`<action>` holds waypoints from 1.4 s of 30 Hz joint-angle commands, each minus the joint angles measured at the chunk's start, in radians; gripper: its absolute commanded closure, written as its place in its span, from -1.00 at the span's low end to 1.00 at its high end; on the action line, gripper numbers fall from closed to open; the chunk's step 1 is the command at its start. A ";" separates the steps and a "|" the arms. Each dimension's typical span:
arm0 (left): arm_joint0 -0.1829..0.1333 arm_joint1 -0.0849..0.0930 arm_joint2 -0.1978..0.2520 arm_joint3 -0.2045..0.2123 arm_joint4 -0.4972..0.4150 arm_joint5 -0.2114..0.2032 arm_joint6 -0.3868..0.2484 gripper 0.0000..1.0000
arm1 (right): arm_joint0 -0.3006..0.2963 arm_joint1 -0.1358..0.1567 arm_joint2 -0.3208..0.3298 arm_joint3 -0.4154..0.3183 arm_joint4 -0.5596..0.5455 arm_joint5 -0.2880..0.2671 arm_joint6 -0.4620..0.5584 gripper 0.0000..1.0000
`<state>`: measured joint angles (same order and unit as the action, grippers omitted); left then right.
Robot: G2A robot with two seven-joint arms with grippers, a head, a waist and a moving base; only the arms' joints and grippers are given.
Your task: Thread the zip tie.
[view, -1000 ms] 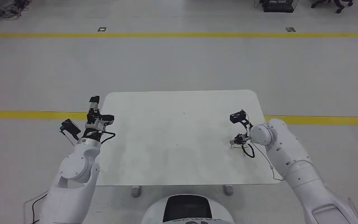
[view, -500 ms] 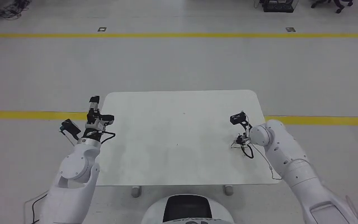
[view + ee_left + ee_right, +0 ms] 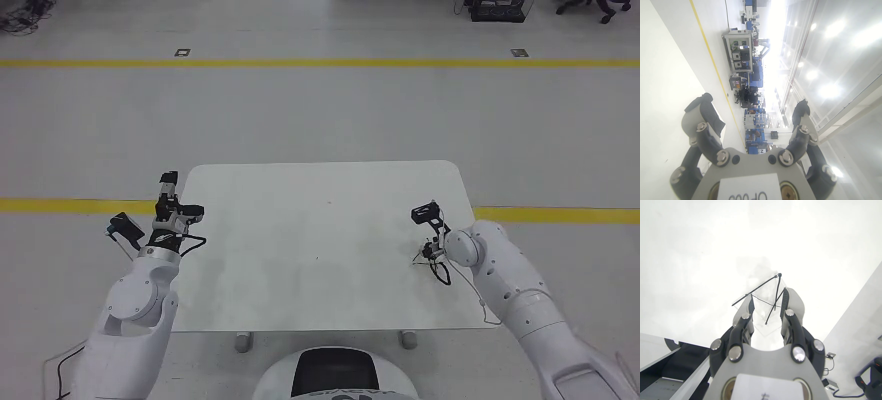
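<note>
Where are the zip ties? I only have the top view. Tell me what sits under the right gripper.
Observer: The right wrist view shows black zip ties lying crossed, with a clear plastic sheet, on the table in front of the right gripper.
Operator: Report its jaws.
Observer: Open, straddling the spot where the ties cross, with nothing gripped.
Operator: Now the left gripper.
Observer: Its wrist view shows the left gripper open and empty, aimed away from the ties.
</note>
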<state>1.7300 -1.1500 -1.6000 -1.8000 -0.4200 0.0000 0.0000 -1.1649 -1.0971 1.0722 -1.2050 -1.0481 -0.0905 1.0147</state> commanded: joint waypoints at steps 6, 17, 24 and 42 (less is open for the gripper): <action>0.000 0.000 0.000 0.000 0.000 0.000 0.000 -1.00 | -0.003 -0.002 -0.004 0.004 -0.018 0.012 -0.002 0.46; 0.000 0.000 0.000 0.000 0.000 0.000 0.000 -1.00 | 0.014 -0.013 -0.024 0.045 -0.031 0.027 -0.012 0.66; 0.000 0.000 0.000 0.000 0.000 0.000 0.000 -1.00 | 0.031 -0.024 -0.044 0.083 -0.041 0.038 -0.030 0.72; 0.000 0.000 0.000 0.000 0.000 0.000 0.000 -1.00 | 0.062 -0.047 -0.074 0.149 -0.061 0.067 -0.057 0.78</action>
<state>1.7300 -1.1500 -1.6000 -1.8000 -0.4200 0.0000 0.0000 -1.1033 -1.1437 0.9981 -1.0568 -1.1088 -0.0244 0.9583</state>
